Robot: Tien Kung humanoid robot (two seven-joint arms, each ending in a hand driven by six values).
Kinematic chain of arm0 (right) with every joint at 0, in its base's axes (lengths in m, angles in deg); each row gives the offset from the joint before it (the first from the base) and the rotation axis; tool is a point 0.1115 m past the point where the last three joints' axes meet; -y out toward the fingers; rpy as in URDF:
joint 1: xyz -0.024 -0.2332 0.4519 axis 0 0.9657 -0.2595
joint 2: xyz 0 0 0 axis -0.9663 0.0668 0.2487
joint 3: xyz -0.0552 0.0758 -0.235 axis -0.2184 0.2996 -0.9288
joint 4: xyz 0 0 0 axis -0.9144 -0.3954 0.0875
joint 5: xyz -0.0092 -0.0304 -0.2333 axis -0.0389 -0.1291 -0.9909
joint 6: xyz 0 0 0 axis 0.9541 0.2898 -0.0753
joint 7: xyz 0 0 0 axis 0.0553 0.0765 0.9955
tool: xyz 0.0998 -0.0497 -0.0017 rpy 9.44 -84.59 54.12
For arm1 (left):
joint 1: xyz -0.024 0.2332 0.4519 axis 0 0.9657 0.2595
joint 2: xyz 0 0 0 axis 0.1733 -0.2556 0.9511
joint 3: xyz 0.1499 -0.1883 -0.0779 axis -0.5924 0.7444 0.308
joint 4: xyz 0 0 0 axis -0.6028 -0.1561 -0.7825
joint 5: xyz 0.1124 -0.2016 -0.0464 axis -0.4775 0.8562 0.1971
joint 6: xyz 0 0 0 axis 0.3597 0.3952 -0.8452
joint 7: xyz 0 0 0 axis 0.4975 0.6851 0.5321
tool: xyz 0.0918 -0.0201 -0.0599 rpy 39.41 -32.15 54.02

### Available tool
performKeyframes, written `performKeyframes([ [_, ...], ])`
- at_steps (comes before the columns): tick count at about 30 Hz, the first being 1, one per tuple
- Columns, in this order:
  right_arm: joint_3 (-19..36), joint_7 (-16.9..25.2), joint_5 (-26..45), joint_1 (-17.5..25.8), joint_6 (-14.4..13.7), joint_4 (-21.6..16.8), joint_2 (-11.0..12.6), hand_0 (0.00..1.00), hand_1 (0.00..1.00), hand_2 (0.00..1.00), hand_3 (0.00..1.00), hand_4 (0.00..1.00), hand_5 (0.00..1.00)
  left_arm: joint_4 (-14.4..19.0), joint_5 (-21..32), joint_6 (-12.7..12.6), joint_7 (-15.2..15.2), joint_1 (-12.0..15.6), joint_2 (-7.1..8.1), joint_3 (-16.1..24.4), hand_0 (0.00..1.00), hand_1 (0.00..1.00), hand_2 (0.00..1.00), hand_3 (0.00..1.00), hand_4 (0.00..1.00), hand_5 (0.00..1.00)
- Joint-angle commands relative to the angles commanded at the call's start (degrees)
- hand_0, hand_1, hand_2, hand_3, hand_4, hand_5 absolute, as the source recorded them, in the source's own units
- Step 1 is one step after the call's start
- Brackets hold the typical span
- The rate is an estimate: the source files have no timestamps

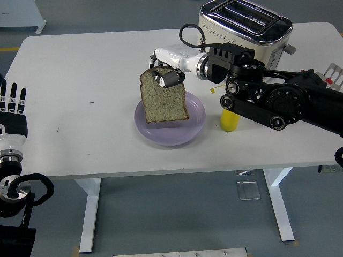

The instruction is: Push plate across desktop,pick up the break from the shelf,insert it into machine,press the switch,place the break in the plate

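My right hand is shut on the top edge of a slice of brown bread. The slice hangs upright over the lilac plate at the table's middle, with its lower edge at or just above the plate's surface. The cream and chrome toaster stands at the back right, its slots empty. My right arm reaches in from the right across the front of the toaster. My left hand rests at the left edge with fingers straight, holding nothing.
A yellow squeeze bottle stands just right of the plate, mostly hidden behind my right arm. A wire rack shows at the right edge. The red bottle is hidden by the arm.
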Motion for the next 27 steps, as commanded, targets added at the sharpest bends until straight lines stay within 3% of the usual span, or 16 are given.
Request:
performKeyframes([
  [17, 1.54, -0.29, 3.16, 0.92, 4.12, 2.14, 0.22, 0.211, 0.335, 0.411, 0.46, 0.213, 0.214, 0.19, -0.18, -0.1, -0.02, -0.19, -0.08, 0.35, 0.855, 0.862, 0.863, 0.798, 0.572, 0.998],
  [25, 0.78, -0.14, 4.49, 1.47, 3.7, 2.63, -0.6, 0.215, 0.337, 0.413, 0.461, 0.217, 0.217, 0.03, -0.16, -0.09, -0.05, -0.16, -0.16, 0.18, 0.855, 0.863, 0.864, 0.798, 0.573, 0.998],
  [27, 0.51, 0.03, 4.69, 1.67, 3.43, 2.77, -0.84, 0.254, 0.364, 0.43, 0.474, 0.23, 0.206, 0.04, -0.17, -0.09, -0.06, -0.11, -0.19, 0.11, 0.856, 0.863, 0.864, 0.798, 0.572, 0.998],
])
